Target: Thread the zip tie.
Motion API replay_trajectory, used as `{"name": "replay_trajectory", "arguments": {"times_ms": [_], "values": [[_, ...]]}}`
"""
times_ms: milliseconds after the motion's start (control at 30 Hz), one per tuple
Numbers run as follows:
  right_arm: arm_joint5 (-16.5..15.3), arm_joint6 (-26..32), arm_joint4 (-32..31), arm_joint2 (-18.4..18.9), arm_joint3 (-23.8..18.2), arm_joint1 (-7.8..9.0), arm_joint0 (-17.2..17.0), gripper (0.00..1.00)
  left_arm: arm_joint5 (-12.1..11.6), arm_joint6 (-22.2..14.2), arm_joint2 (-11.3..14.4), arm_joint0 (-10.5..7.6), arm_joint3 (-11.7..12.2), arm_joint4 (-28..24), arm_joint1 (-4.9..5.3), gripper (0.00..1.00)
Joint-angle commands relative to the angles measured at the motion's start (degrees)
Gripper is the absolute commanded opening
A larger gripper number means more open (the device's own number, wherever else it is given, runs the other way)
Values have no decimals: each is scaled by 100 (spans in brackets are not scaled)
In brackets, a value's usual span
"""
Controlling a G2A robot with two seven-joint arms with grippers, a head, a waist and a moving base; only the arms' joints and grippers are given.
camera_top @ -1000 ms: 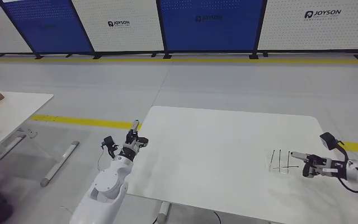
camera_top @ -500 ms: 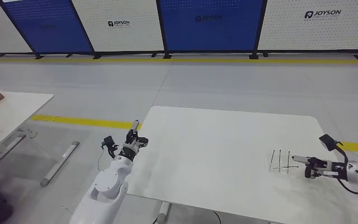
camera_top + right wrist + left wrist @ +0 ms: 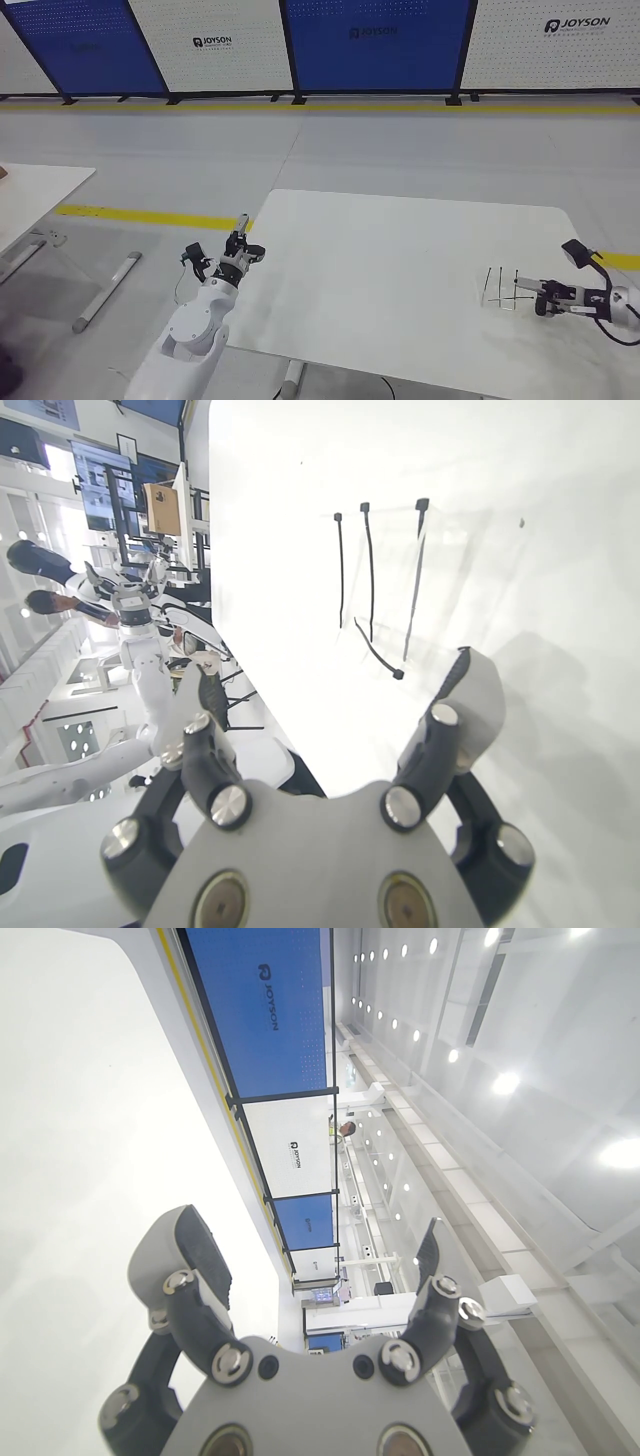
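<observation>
Threading had not begun: four black zip ties [image 3: 370, 570] lay loose on the counter [image 3: 400, 270] at right, just beyond the spread, empty right jaws. The left jaws were likewise spread, empty.

We count four black zip ties [image 3: 370, 570] on one white table [image 3: 400, 260], three lying side by side and one slanted at their ends

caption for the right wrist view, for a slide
Open right gripper over the white table, four black zip ties lying ahead of it.
</observation>
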Motion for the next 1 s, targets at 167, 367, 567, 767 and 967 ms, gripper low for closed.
{"name": "replay_trajectory", "arguments": {"times_ms": [167, 367, 567, 767, 967], "values": [[40, -79, -53, -71, 259, 9, 106, 49, 0, 0, 0, 0, 0, 0, 0, 100], [9, -82, -24, -149, 380, 6, 170, 49, 0, 0, 0, 0, 0, 0, 0, 100], [-3, -95, -29, -192, 493, 17, 214, 45, 0, 0, 0, 0, 0, 0, 0, 100], [-1, -121, -15, -248, 622, 18, 265, 42, 0, 0, 0, 0, 0, 0, 0, 100], [-38, -111, 56, -259, 722, 28, 300, 34, 0, 0, 0, 0, 0, 0, 0, 100]]}}
